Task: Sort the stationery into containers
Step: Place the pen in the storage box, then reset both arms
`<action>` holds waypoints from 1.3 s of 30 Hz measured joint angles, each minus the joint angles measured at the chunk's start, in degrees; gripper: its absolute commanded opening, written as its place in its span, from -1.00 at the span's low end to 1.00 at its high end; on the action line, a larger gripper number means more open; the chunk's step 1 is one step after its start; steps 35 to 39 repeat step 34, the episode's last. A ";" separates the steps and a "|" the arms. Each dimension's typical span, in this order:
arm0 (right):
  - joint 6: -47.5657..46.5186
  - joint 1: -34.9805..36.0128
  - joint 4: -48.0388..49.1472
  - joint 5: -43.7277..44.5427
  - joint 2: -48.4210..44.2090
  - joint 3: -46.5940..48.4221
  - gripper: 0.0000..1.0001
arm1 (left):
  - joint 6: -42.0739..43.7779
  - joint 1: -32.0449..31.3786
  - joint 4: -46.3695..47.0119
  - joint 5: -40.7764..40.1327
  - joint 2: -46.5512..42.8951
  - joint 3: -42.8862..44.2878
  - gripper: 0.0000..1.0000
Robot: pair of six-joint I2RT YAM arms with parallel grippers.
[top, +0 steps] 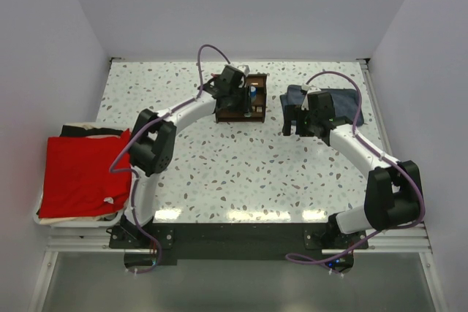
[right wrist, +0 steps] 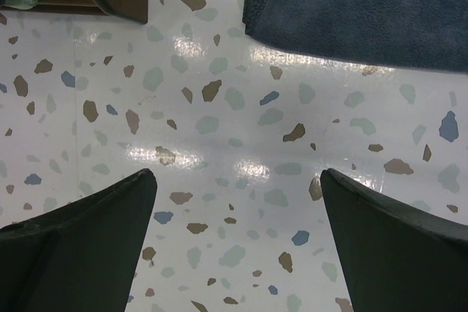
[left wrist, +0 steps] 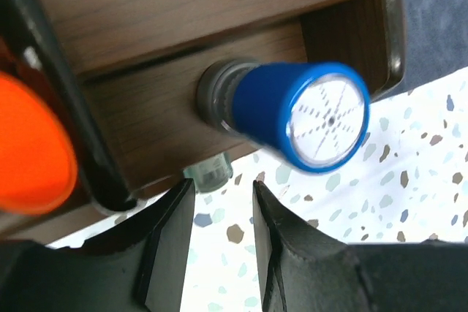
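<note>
Left gripper point(left wrist: 221, 195): its two fingers are apart, with nothing between them. It hangs just in front of the organizer point(left wrist: 146, 5).
Blue cylinder point(left wrist: 292, 111): it sits in a slot of the organizer, just past the fingertips and not touching them. Its round white end faces the left wrist camera. It looks a little blurry.
Step in hand: I think this is the putting-in step for the blue cylinder. It is in the box and the gripper is not holding it.
Next move: the left gripper should back away gently and straight, so that it does not bump the cylinder or tip the box. Then one arm needs to find the next loose piece. I cannot tell from these views whether any are left.
Orange highlighter point(left wrist: 29, 155): a big blurry orange shape on the other side of a dark wall from the cylinder. It seems to be in the next slot.
Pale green tube point(left wrist: 210, 173): only a small bit peeks out at the edge of the box. I cannot tell which slot it is in.
Right gripper point(right wrist: 238, 180): spread very wide and holding nothing. It hangs over bare worktop point(right wrist: 219, 107), between the organizer and the blue cloth point(right wrist: 365, 5).
</note>
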 measured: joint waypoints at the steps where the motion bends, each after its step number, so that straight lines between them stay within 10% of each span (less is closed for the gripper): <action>1: 0.02 -0.02 0.00 0.00 0.00 0.00 0.98 | 0.17 0.00 -0.09 0.00 -0.42 -0.61 -0.13; 8: -0.68 -0.04 -0.46 -0.22 0.00 0.02 0.98 | 3.50 1.68 -3.93 4.26 -12.41 -11.85 0.18; 9: -0.96 -0.02 -0.50 -0.37 0.00 0.02 0.98 | 4.66 2.32 -4.28 5.25 -15.37 -14.60 0.31; 10: -1.16 -0.04 -0.52 -0.50 0.00 0.02 0.98 | 5.75 2.67 -4.85 5.90 -17.53 -16.41 0.99; 23: -2.91 -0.02 -2.10 1.33 -6.82 -0.96 0.98 | 23.43 8.83 2.93 4.94 -42.16 -38.29 1.00; 30: -4.15 -0.02 -1.95 1.27 -9.53 -2.03 0.98 | 27.23 23.23 12.61 -2.75 -42.60 -39.30 1.00; 39: -5.16 -0.02 -2.08 1.25 -9.64 -3.50 0.98 | 28.13 24.37 14.34 -6.05 -42.47 -39.30 1.00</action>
